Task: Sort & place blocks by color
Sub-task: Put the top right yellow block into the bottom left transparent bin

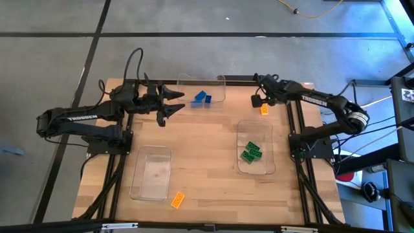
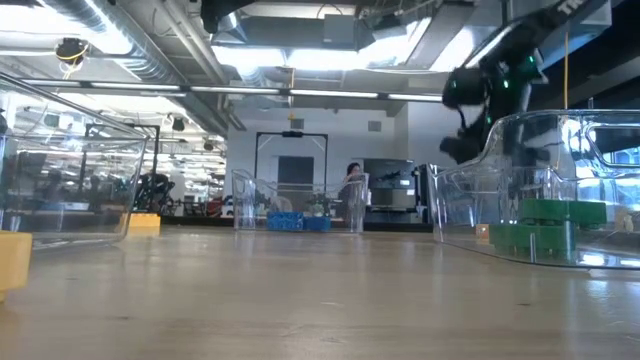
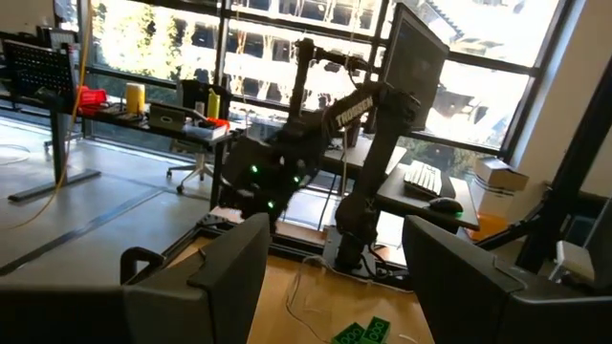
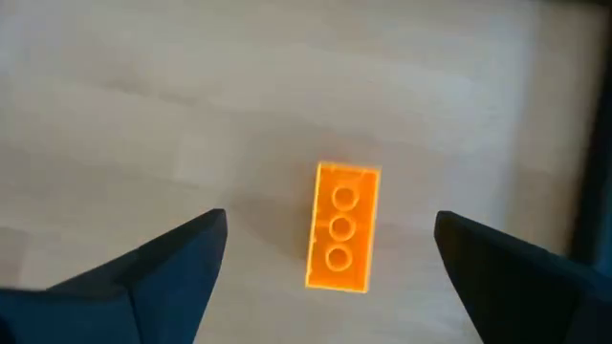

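An orange block (image 4: 342,226) lies flat on the table near its far right corner (image 1: 264,110). My right gripper (image 4: 330,229) hovers above it, pointing down and open, with one finger on each side and clear of it (image 1: 261,98). A second orange block (image 1: 177,200) lies by the near edge. Two blue blocks (image 1: 201,98) sit in the far clear tray (image 1: 220,81), and several green blocks (image 1: 251,152) lie in the right tray (image 1: 267,169). My left gripper (image 1: 173,103) is open in the air, left of the blue blocks.
A third clear tray (image 1: 152,171) stands on the near left part of the table with nothing in it. Bare wood lies in the middle between the trays. The arm bases and their dark frames (image 1: 301,139) stand at the table's left and right sides.
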You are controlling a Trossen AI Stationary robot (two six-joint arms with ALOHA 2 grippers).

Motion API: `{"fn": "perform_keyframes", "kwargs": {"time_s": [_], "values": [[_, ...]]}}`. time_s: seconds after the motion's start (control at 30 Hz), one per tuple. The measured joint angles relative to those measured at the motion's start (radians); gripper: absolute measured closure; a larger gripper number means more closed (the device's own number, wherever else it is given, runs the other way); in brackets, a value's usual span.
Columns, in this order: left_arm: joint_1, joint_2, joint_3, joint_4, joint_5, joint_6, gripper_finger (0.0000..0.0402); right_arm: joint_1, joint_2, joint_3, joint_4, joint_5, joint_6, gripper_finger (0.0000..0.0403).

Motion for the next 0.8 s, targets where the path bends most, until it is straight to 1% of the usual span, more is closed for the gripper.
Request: {"fn": "perform_keyframes", "kwargs": {"time_s": [0.1,0.27,0.4,0.63,0.73,0.8], "values": [[0.0,0.0,0.0,0.0,-0.015,0.0,0.017,-0.013,0.019,-0.074,0.078,-0.006,0.02,0.0027],[0.0,0.0,0.0,0.001,-0.028,0.0,0.017,-0.016,0.065,-0.142,0.189,-0.003,0.024,0.0027],[0.0,0.0,0.0,0.002,-0.033,0.0,0.017,-0.016,0.115,-0.16,0.202,0.049,0.024,0.0027],[0.0,0.0,0.0,0.019,-0.05,0.0,0.017,-0.016,0.171,-0.16,0.247,0.036,0.024,0.0028],[0.0,0.0,0.0,0.026,-0.052,0.0,0.017,-0.016,0.183,-0.158,0.241,0.029,0.024,0.0041],[0.0,0.0,0.0,0.025,-0.053,0.0,0.017,-0.016,0.184,-0.158,0.24,0.022,0.022,0.0065]]}}
